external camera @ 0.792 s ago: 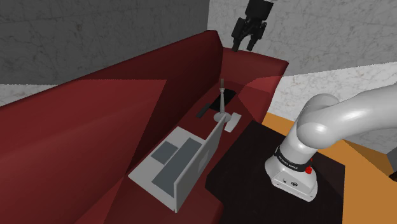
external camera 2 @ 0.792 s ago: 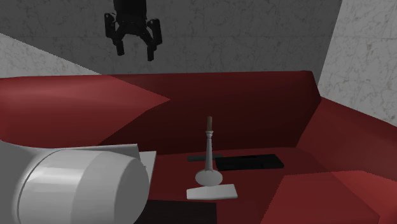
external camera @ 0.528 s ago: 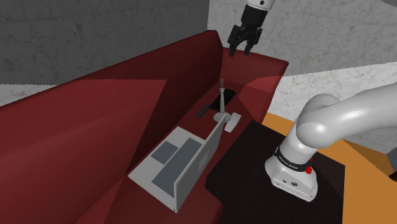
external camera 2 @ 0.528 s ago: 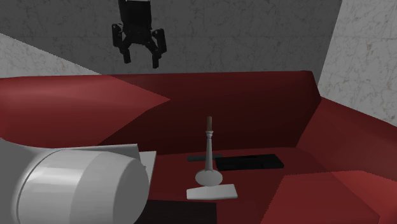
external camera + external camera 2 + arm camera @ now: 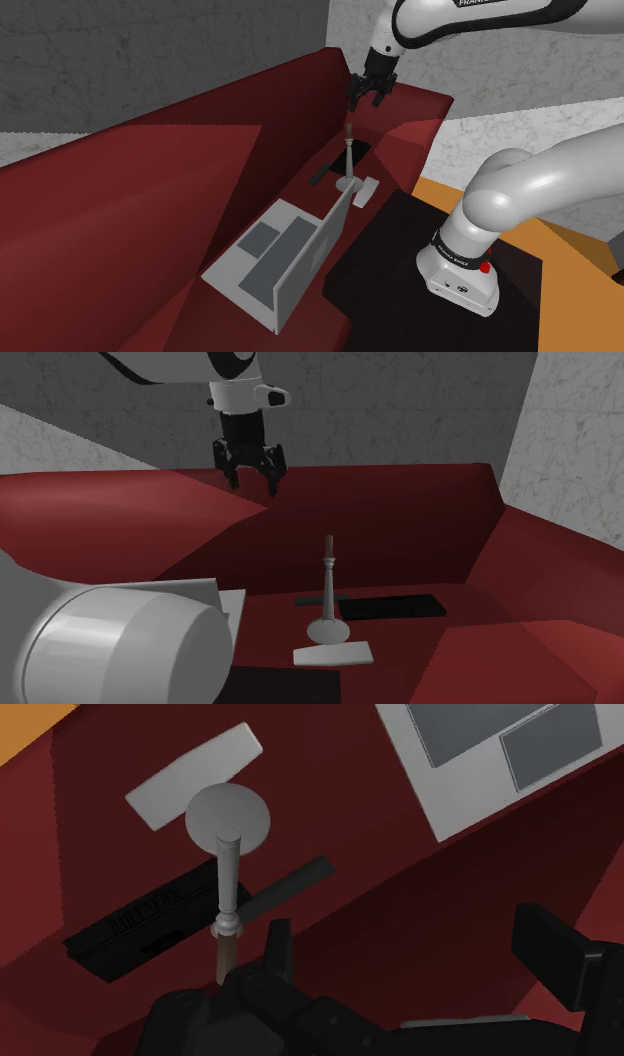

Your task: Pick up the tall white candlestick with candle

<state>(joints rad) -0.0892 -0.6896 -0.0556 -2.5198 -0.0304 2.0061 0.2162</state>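
Note:
The candlestick [image 5: 346, 162] is a slim grey-white stem on a round base, with a short brownish candle on top. It stands upright on the dark red sofa seat [image 5: 150, 220]. In the second exterior view the candlestick [image 5: 327, 595] rises in front of the sofa back. My gripper [image 5: 366, 98] hangs open well above it, fingers pointing down, a little off toward the sofa's backrest. From the second exterior view the gripper [image 5: 252, 482] is up and to the left of the candle tip. The wrist view looks down at the candlestick [image 5: 229, 869] at a slant, with the gripper [image 5: 415, 959] empty.
A flat grey slab [image 5: 367, 192] lies against the candlestick's base. A black flat object [image 5: 358, 150] and a dark stick [image 5: 322, 175] lie just behind it. An open grey laptop [image 5: 285, 255] sits farther along the seat. The black stand [image 5: 400, 250] abuts the sofa.
The gripper has come down and toward the shoulder view's left, closer above the candlestick. The white forearm has entered both exterior views. The candlestick has not moved.

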